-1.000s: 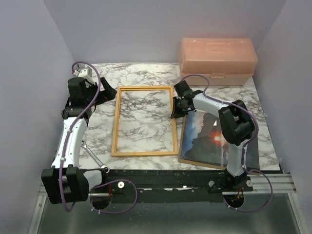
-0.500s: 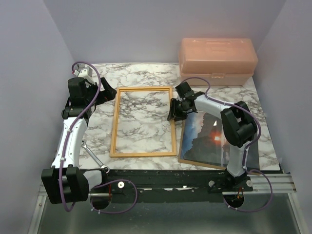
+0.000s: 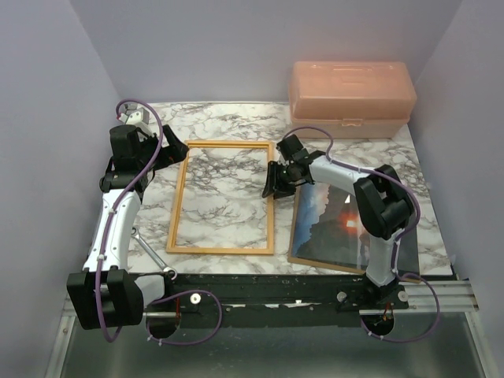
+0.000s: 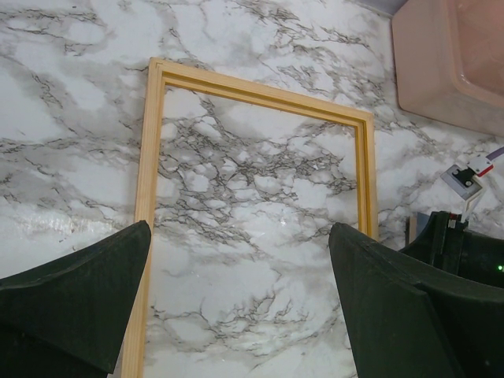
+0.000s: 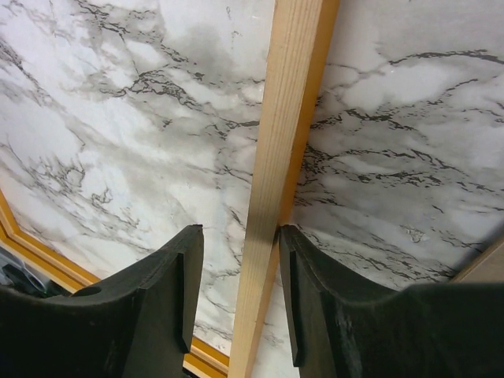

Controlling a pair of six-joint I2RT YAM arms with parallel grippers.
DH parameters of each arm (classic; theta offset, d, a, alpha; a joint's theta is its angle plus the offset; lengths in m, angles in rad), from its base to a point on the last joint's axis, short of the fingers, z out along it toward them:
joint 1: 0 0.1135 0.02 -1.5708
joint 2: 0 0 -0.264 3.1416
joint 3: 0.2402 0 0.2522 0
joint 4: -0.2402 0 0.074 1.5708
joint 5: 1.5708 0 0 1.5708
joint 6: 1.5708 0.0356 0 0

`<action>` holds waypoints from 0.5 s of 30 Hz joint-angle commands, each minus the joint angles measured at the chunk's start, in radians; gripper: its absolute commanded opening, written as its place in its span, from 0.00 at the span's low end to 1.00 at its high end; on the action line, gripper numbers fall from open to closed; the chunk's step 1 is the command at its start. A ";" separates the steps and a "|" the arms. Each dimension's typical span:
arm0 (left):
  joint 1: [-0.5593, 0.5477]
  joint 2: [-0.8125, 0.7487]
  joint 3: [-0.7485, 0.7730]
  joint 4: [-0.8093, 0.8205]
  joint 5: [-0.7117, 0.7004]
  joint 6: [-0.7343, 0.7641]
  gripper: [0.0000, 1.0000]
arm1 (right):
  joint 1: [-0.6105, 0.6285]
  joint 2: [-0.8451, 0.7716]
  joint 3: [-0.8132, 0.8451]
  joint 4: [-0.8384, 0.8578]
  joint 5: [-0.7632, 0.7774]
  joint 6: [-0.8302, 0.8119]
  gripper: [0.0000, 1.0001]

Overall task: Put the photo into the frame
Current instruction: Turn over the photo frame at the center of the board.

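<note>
Both arms, the left arm (image 3: 114,228) and the right arm (image 3: 335,167), wear white link shells between bulky black joint housings. A purple cable (image 3: 157,116) loops along each, and the fingers (image 5: 157,307) are blunt and matte black, with curved inner faces.

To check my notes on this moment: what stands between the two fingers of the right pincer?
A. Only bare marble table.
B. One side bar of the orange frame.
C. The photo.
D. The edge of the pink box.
B: in the right wrist view a wooden bar of the frame runs up between the fingers of the right pincer, while the photo lies off to the side.
</note>
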 commanded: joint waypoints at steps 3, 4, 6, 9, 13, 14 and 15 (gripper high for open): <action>0.000 -0.016 0.006 -0.013 0.001 0.023 0.98 | 0.007 -0.044 -0.002 0.008 0.020 0.002 0.56; 0.000 -0.016 0.006 -0.012 0.006 0.024 0.98 | 0.007 -0.065 -0.017 0.008 0.031 -0.001 0.58; 0.000 -0.019 0.005 -0.009 0.022 0.024 0.98 | 0.007 -0.124 -0.051 0.008 0.051 -0.005 0.62; -0.004 -0.024 0.001 -0.005 0.038 0.023 0.99 | 0.007 -0.213 -0.121 0.006 0.082 -0.005 0.68; -0.036 -0.016 0.018 -0.025 0.043 0.037 0.99 | 0.005 -0.344 -0.229 0.010 0.090 0.010 0.73; -0.051 -0.012 0.022 -0.029 0.044 0.039 0.98 | 0.005 -0.373 -0.254 0.010 0.092 0.016 0.74; -0.067 -0.010 0.026 -0.034 0.048 0.042 0.99 | 0.005 -0.405 -0.285 0.008 0.093 0.025 0.75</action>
